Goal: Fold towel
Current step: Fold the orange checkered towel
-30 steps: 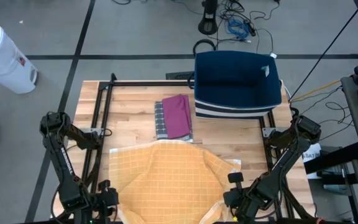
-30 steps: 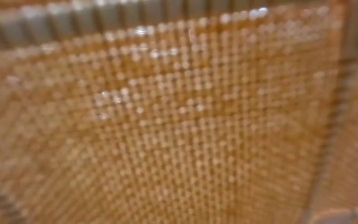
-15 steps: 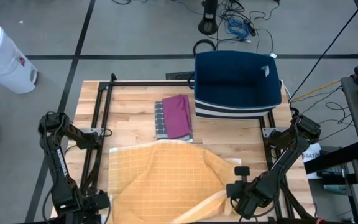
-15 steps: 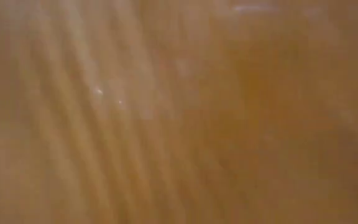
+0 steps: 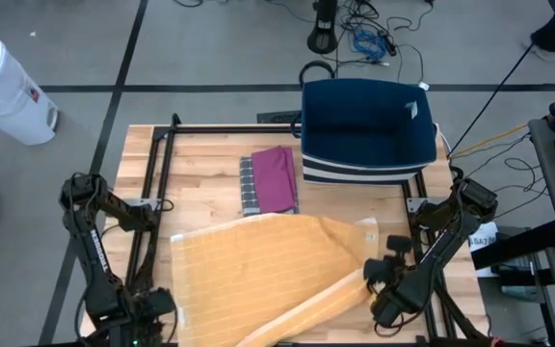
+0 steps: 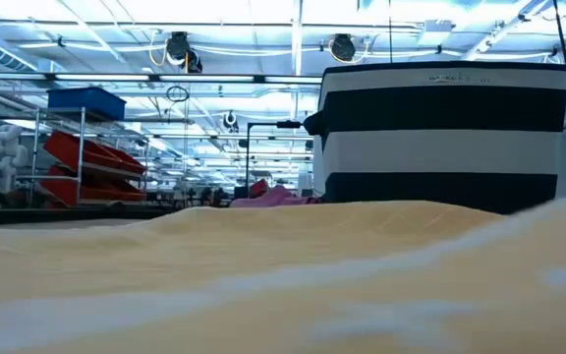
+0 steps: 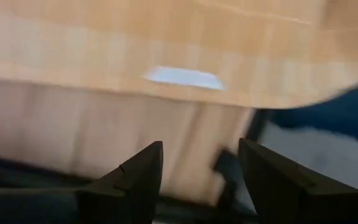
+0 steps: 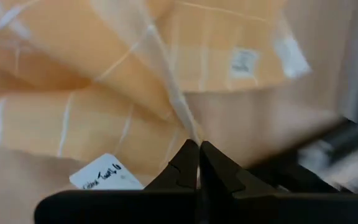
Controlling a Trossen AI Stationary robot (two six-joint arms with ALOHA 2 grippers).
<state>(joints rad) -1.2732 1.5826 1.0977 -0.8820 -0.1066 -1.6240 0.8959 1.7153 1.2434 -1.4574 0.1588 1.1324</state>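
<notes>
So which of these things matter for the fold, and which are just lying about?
In the job:
- orange towel
- right gripper, shut on its edge
- left gripper, open

Lying about:
- folded pink cloth
- blue striped basket

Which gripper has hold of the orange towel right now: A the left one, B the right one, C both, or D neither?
B: the right gripper is shut on the orange towel's edge, while the left gripper stands open with nothing between its fingers.

A navy striped basket [image 5: 369, 130] stands beside folded cloths [image 5: 269, 181].
</notes>
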